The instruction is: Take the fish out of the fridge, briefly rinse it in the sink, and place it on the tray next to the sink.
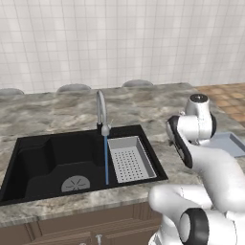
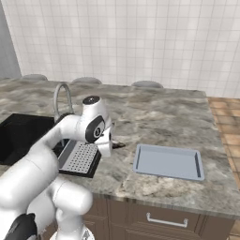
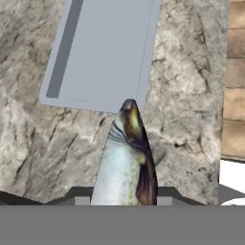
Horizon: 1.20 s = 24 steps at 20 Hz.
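Note:
My gripper point(image 3: 124, 200) is shut on the fish point(image 3: 126, 158), which has a pale silvery belly and a dark back and points away from the hand. In the right base view the gripper point(image 2: 112, 144) hangs over the marble counter between the sink point(image 2: 23, 133) and the tray point(image 2: 168, 162), with the fish's dark tip point(image 2: 120, 145) poking toward the tray. The pale blue-grey tray point(image 3: 105, 48) lies just beyond the fish's nose. The black sink point(image 1: 52, 158) has water running from its chrome faucet point(image 1: 100, 112). The fridge is out of view.
A grey perforated strainer basket point(image 1: 130, 158) sits in the sink's right basin. The marble counter point(image 2: 159, 117) runs back to a white tiled wall. A brown tiled floor point(image 2: 229, 126) lies past the counter's right end. My own arm point(image 1: 201, 143) hides part of the tray point(image 1: 229, 143).

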{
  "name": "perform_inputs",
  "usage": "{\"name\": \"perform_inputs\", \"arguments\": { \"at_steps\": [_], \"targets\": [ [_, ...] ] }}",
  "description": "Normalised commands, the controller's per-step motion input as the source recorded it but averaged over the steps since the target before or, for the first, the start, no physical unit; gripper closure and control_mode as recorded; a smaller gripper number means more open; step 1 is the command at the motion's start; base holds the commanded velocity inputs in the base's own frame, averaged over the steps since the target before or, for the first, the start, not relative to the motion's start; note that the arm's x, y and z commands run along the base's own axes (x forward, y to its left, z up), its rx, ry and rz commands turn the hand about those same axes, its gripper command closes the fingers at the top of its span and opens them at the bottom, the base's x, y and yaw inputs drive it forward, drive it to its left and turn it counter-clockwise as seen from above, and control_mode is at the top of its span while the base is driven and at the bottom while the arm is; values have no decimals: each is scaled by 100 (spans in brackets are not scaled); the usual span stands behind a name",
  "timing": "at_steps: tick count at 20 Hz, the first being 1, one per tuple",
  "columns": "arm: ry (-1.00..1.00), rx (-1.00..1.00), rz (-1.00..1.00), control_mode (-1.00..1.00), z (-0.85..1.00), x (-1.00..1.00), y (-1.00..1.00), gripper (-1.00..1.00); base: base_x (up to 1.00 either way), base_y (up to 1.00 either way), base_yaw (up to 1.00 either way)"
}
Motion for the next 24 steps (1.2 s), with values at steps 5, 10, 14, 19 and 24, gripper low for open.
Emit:
{"name": "perform_inputs", "arguments": {
  "at_steps": [5,10,14,19,24],
  "targets": [
    [18,-3,-13,-100,-56,84,-100,100,0,0,0],
    [20,0,0,-100,-77,87,-100,100,0,0,0],
    [11,0,0,-100,-49,71,-100,100,0,0,0],
    [5,5,0,-100,-5,52,-89,-100,0,0,0],
    [2,17,1,-100,43,-2,-40,-100,0,0,0]
  ]
}}
